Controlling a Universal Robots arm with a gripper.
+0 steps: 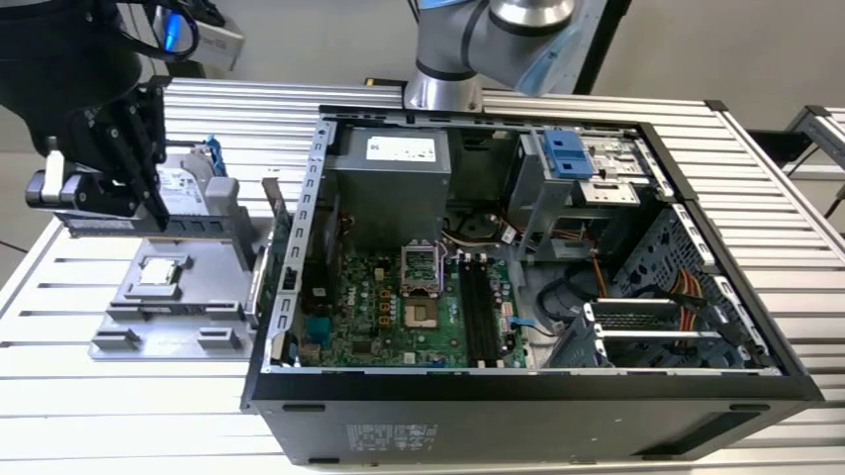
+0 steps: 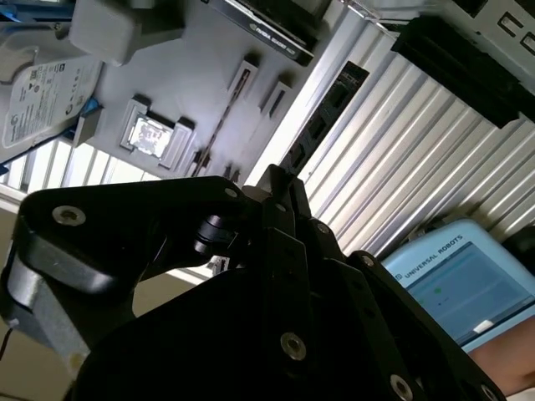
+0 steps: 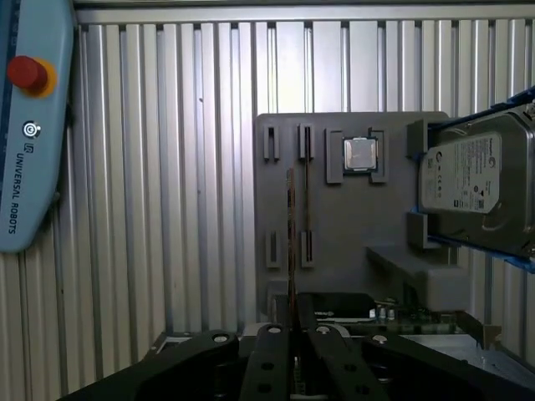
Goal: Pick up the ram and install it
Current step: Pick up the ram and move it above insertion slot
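The ram (image 3: 291,251) shows edge-on as a thin dark stick that runs from over the grey holder plate (image 3: 351,234) into my fingers. It sits off-line from the plate's paired slot posts, so it hangs above them. My gripper (image 3: 292,334) is shut on its middle. In the exterior view my gripper (image 1: 133,213) hovers over the grey holder plate (image 1: 119,336) at that view's left, outside the open computer case (image 1: 528,396). The motherboard's long black slots (image 1: 476,312) lie inside the case, well to the exterior view's right of my gripper.
A square silver CPU chip (image 3: 360,154) rests in its pocket on the plate. A silver hard drive (image 3: 476,188) in a blue frame stands beside it. A teach pendant (image 3: 29,125) with a red button lies on the ribbed table. The case wall (image 1: 284,287) stands between plate and motherboard.
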